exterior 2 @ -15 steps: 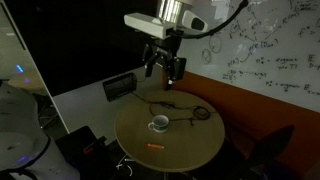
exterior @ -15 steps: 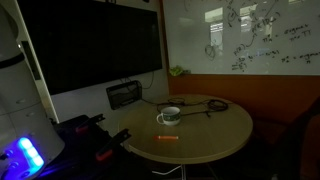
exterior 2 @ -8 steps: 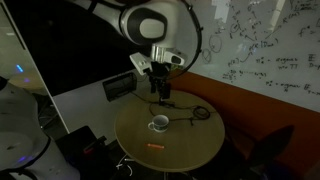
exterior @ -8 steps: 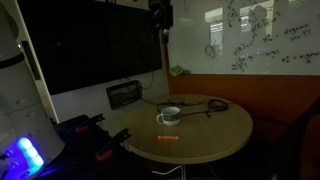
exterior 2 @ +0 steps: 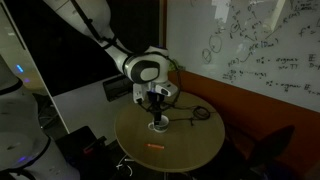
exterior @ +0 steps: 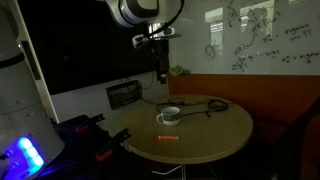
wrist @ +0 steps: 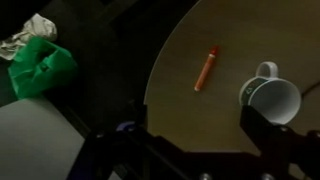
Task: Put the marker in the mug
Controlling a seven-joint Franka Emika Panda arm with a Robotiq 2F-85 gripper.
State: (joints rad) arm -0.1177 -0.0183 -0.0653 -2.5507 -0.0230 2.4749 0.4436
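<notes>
The orange-red marker (exterior: 168, 137) lies flat on the round wooden table (exterior: 215, 135), near its front edge. The marker also shows in the other exterior view (exterior 2: 153, 148) and in the wrist view (wrist: 206, 68). The white mug (exterior: 170, 115) stands upright on the table behind the marker, also seen in an exterior view (exterior 2: 158, 126) and at the right of the wrist view (wrist: 272, 98). My gripper (exterior: 160, 70) hangs open and empty above the table near the mug (exterior 2: 156, 108). In the wrist view its two fingers (wrist: 195, 135) stand wide apart with nothing between them.
A black cable loop (exterior: 205, 105) lies on the table behind the mug. A black box (exterior: 125, 95) sits on the ledge under a large dark screen. A green object (wrist: 40, 65) and crumpled paper (wrist: 30, 30) lie off the table. A whiteboard covers the wall.
The arm has swung in and come down from high above the table, so the gripper now hangs lower, well above the mug. Marker and mug have not moved.
</notes>
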